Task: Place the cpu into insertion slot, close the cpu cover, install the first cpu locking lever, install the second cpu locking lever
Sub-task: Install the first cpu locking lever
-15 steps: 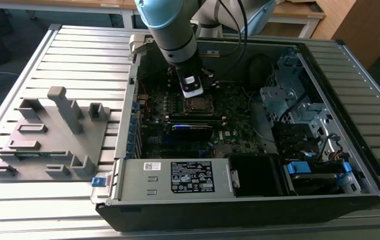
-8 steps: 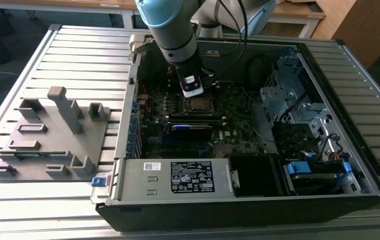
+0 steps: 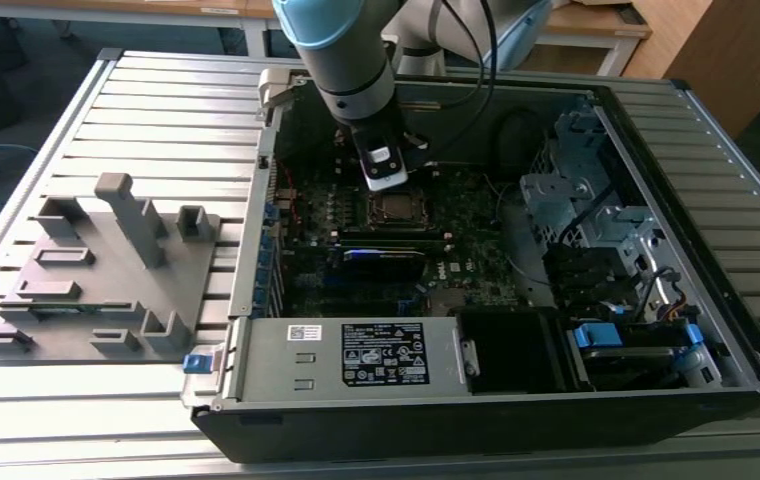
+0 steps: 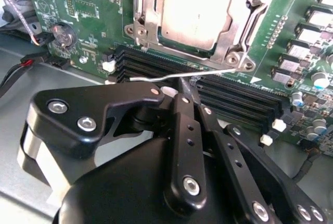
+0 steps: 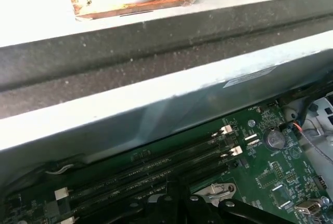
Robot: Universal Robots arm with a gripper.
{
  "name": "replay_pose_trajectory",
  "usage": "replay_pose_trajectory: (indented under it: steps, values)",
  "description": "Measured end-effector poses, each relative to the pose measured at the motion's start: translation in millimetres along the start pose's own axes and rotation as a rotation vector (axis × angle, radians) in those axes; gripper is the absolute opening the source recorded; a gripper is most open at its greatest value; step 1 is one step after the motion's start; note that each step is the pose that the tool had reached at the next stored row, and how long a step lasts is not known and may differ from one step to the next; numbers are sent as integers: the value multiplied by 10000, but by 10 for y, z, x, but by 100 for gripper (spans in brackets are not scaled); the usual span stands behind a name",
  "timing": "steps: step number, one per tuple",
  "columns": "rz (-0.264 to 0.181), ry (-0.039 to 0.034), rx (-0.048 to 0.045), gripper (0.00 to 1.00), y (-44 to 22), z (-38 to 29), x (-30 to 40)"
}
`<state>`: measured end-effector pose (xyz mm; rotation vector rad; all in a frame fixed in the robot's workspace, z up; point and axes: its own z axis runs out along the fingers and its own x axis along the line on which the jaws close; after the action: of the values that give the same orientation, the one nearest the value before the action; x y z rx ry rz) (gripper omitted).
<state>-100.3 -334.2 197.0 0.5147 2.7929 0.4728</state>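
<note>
claw closed, tips set on the thin locking lever; pinched or merely pressed cannot be told; cpu seated just beyond the tips, cpu cover shut over it; lever step judged in hand; steady push toward its catch called for

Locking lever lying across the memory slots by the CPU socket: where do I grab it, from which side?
Take the locking lever on its straight run over the memory slots, short of the bent free end. Come from above and pinch across the rod: it is a thin wire, roughly level, with room either side.
</note>
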Motion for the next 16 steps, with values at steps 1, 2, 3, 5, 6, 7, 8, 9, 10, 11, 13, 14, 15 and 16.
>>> replay_pose_trajectory:
  steps: [1,2,3,5,6,7,8,9,10,11,13,14,15,16]
  values:
    - [0,0,1,10,1,-4,-1]
    - [0,-1,-1,10,3,-7,-2]
    - [0,-2,-3,10,3,-7,-2]
    - [0,-2,-4,10,3,-7,-2]
    - [1,-2,-4,10,3,-7,-2]
    - [0,-1,-2,10,3,-8,-2]
    - [0,-1,-2,10,4,-8,-2]
    - [0,-1,-2,10,4,-8,-2]
    - [0,-1,-3,10,4,-8,-2]
    - [0,1,2,10,5,-13,-3]
    - [0,0,0,10,8,-20,-4]
    - [0,0,-1,10,10,-25,-5]
    - [0,-1,-1,10,12,-30,-6]
    - [1,-1,-1,10,14,-36,-8]
